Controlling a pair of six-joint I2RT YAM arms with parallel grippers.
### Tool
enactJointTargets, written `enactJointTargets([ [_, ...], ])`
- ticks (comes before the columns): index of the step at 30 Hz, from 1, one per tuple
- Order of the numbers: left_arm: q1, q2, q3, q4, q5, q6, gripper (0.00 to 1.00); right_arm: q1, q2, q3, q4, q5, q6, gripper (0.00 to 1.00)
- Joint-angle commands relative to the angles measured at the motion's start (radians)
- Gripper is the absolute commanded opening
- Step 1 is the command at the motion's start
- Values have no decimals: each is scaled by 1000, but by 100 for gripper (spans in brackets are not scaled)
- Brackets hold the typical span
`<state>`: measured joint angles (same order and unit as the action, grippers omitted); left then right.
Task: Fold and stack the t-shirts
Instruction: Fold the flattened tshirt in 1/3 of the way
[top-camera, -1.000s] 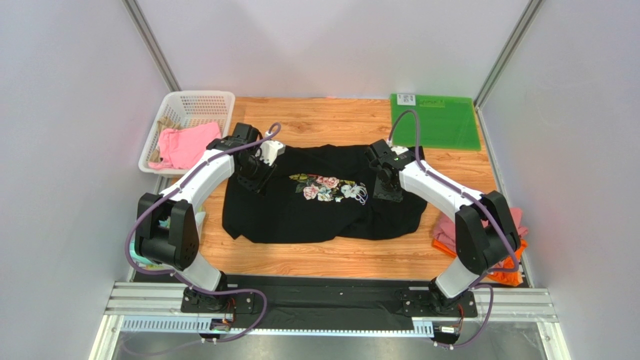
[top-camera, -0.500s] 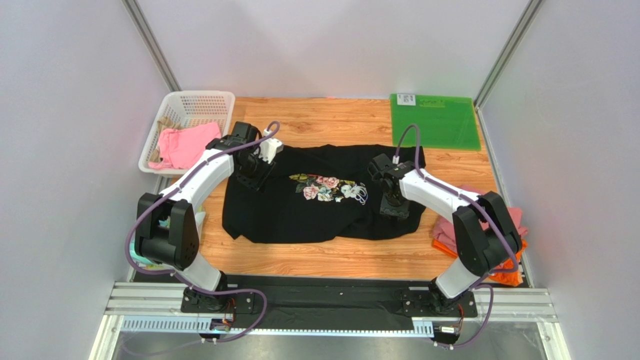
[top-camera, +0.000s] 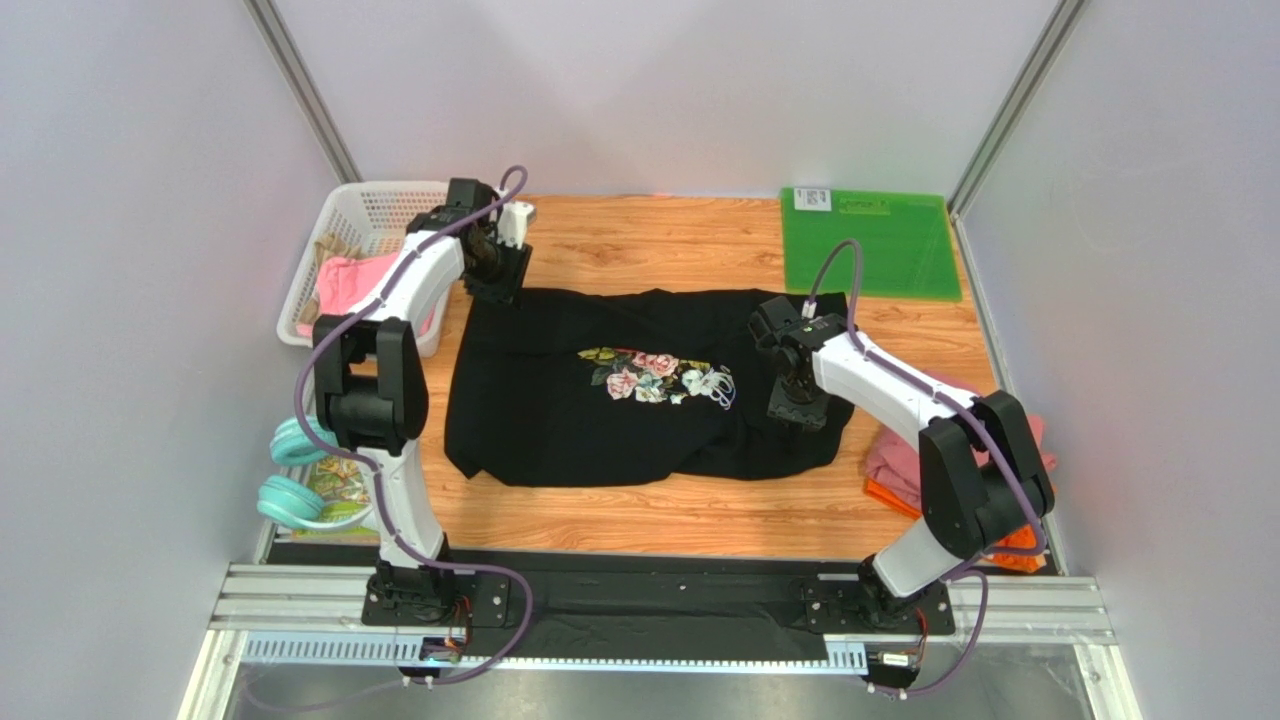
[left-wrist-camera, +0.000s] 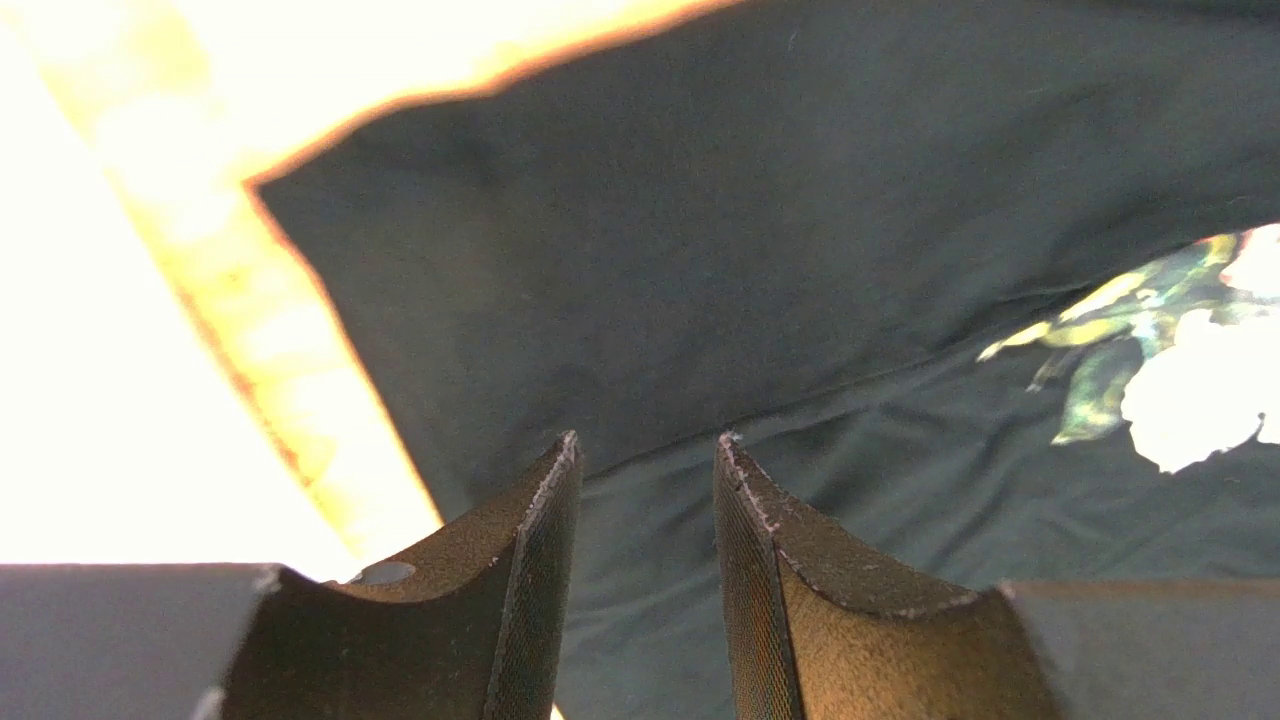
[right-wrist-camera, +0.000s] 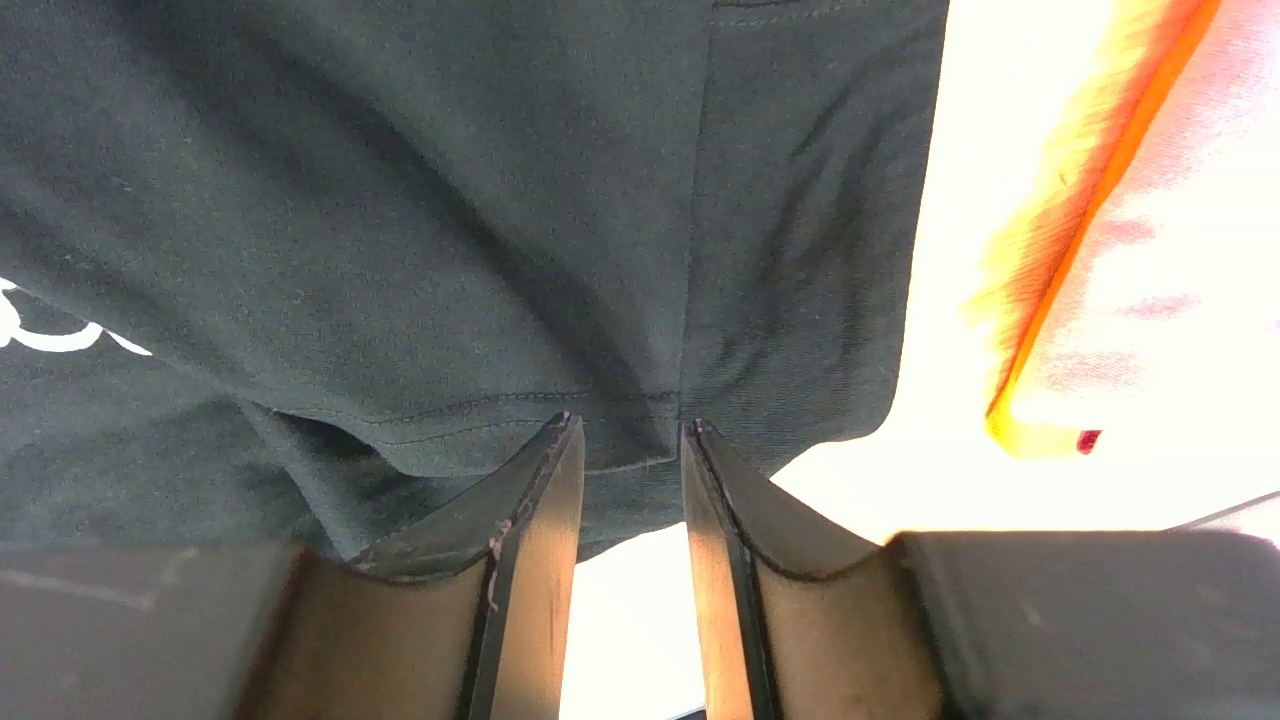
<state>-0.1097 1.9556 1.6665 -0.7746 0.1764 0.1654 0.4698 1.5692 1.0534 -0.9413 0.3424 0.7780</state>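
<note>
The large black t-shirt (top-camera: 631, 405) lies spread on the wooden table, floral print (top-camera: 657, 375) facing up. My left gripper (top-camera: 501, 275) hovers over its far-left corner, open, with only black cloth (left-wrist-camera: 842, 255) below the empty gap (left-wrist-camera: 646, 450). My right gripper (top-camera: 792, 402) hangs over the shirt's right side, open (right-wrist-camera: 631, 428), its fingertips just above a stitched hem (right-wrist-camera: 451, 405). A pink shirt (top-camera: 340, 281) lies in the basket. Pink cloth (top-camera: 897, 462) and an orange shirt (top-camera: 1022, 549) sit at the right edge, partly hidden behind the right arm.
A white basket (top-camera: 383, 206) stands at the far left, right beside my left arm. The stiff green mat (top-camera: 872, 243) lies at the far right corner. Teal headphones (top-camera: 293, 477) rest off the table's left edge. Grey walls close in both sides.
My left arm has moved toward the far side, from the shirt's left shoulder to its far-left corner by the basket. My right gripper has moved slightly nearer and to the right over the shirt.
</note>
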Motion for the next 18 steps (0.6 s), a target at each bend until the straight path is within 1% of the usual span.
enactJointTargets([
  [1, -1, -1, -109, -16, -17, -12, 45, 0, -34, -16, 22, -5, 21, 35],
  [3, 13, -38, -212, 21, -15, -6, 46, 0, -28, -21, 27, -5, 18, 36],
  [6, 54, -70, -299, 47, 8, -9, 46, 0, -15, -20, 32, -2, 9, 35],
  [9, 100, -92, -330, 63, 23, -10, 46, 0, -14, -20, 35, -5, 7, 35],
  [13, 104, -87, -288, 51, 41, -15, 46, 0, -20, -27, 38, -9, 9, 35],
  [18, 104, -109, -182, -5, 129, -47, 46, 0, -31, -24, 41, -14, 12, 35],
])
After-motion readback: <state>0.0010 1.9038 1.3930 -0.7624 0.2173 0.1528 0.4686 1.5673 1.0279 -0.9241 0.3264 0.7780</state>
